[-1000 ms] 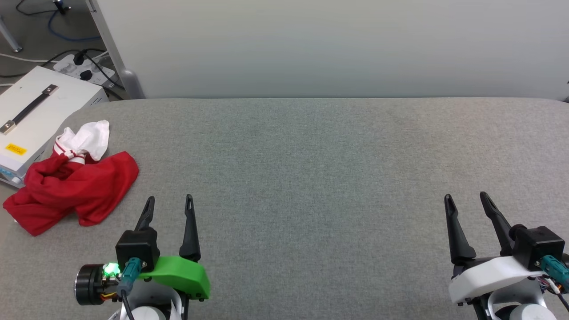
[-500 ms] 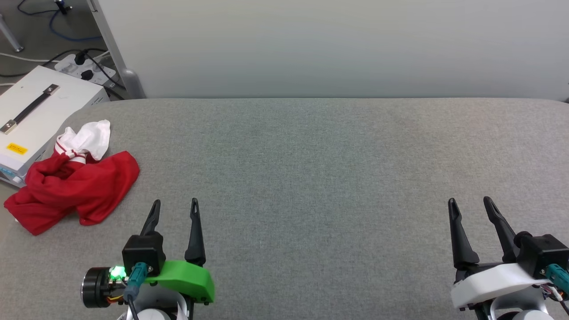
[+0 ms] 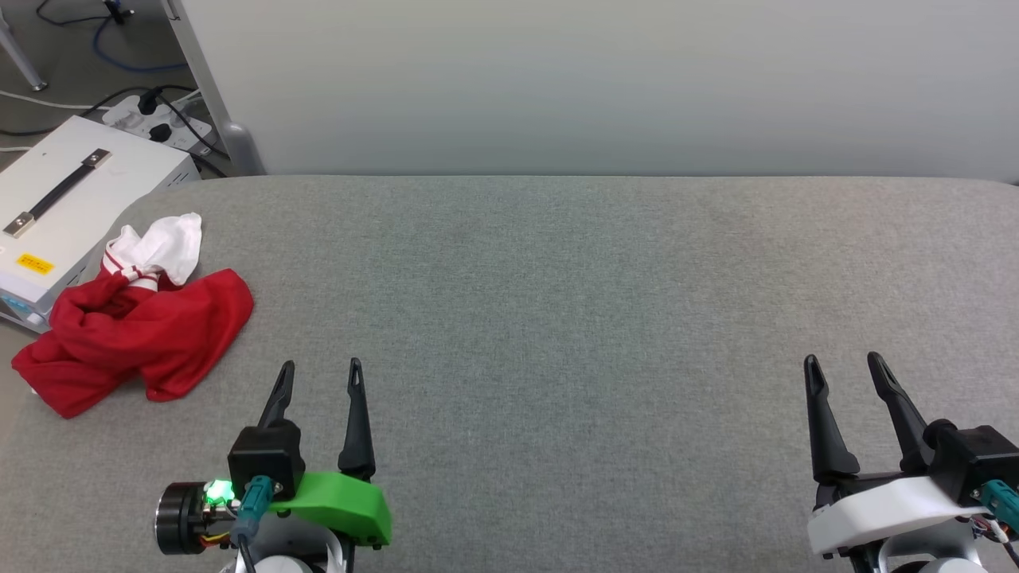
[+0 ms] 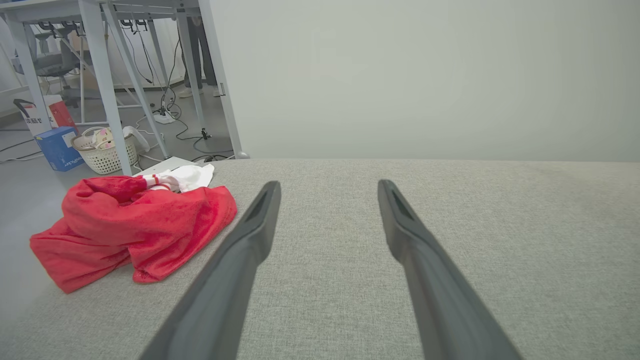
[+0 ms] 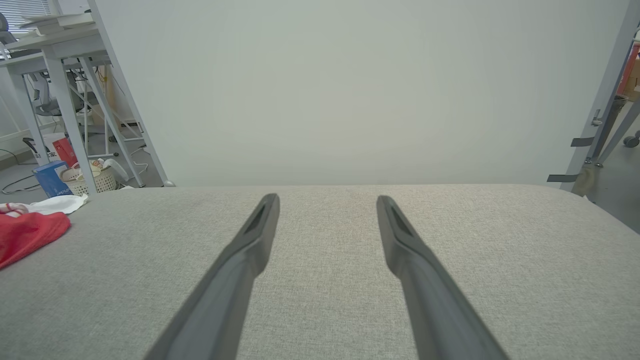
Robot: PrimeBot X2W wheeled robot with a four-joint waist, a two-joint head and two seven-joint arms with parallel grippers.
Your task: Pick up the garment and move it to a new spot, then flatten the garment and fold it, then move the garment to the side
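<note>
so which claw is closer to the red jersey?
The left claw, on the green mount: the crumpled red jersey lies ahead and left of its tips. The right claw, on the white mount, sits far across the grey table.

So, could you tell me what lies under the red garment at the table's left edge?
The garment rests crumpled on the grey table, its left part seemingly spilling over the edge beside a white case. Whatever lies beneath its folds is covered, so I cannot tell.
</note>
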